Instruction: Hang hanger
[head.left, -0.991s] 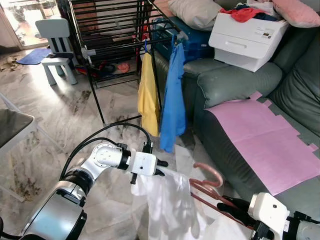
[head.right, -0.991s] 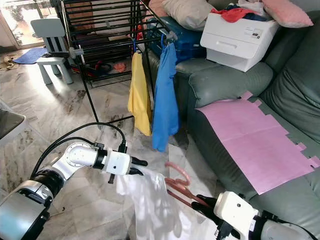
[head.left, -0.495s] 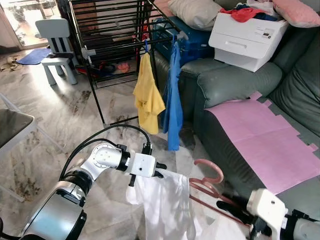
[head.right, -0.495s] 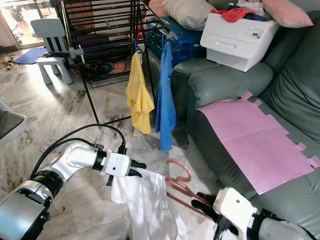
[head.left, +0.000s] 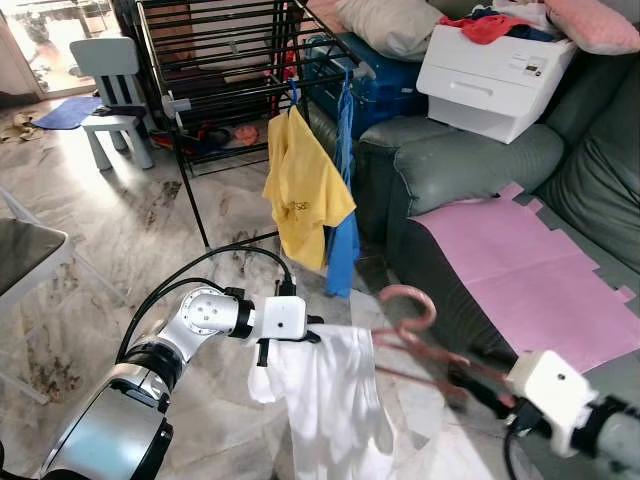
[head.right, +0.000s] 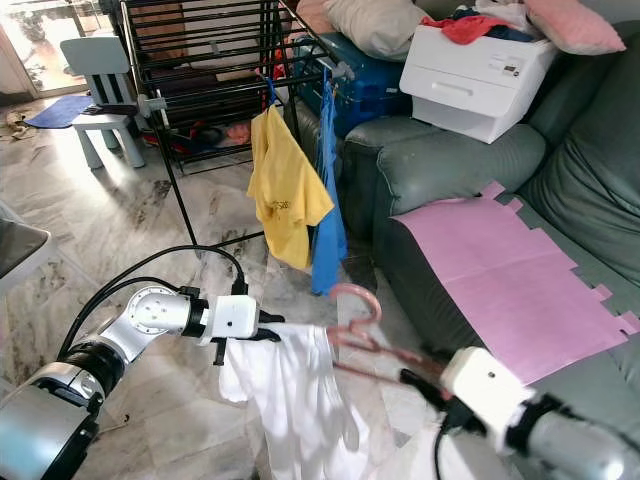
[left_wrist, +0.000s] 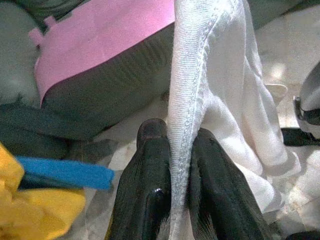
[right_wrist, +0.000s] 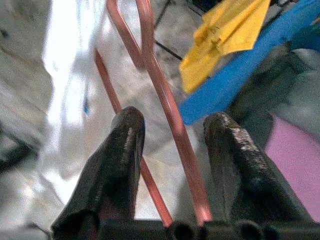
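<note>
A pink hanger (head.left: 410, 335) hangs in the air over the floor, hook (head.left: 404, 298) up, its far end inside a white garment (head.left: 330, 400). My right gripper (head.left: 470, 385) is at the lower right, open around the hanger's near end; the right wrist view has two pink rods (right_wrist: 160, 85) running between the fingers (right_wrist: 120, 150). My left gripper (head.left: 310, 337) is shut on the white garment's upper edge (left_wrist: 210, 75), which passes between its black fingers (left_wrist: 150, 175). The black drying rack (head.left: 220, 90) stands beyond, a yellow shirt (head.left: 300, 190) and a blue garment (head.left: 343, 200) hanging from its near rail.
A grey-green sofa (head.left: 470, 160) runs along the right with a pink sheet (head.left: 510, 270), a white box (head.left: 490, 65) and cushions on it. A small pale child's chair (head.left: 115, 90) stands at the back left. A chair seat (head.left: 20, 250) juts in at the left edge. The marble floor lies between.
My right gripper has raised the hanger and carried it toward the rack. The yellow shirt has swung round to face me and the blue garment has turned edge-on. The left gripper has shifted slightly left.
</note>
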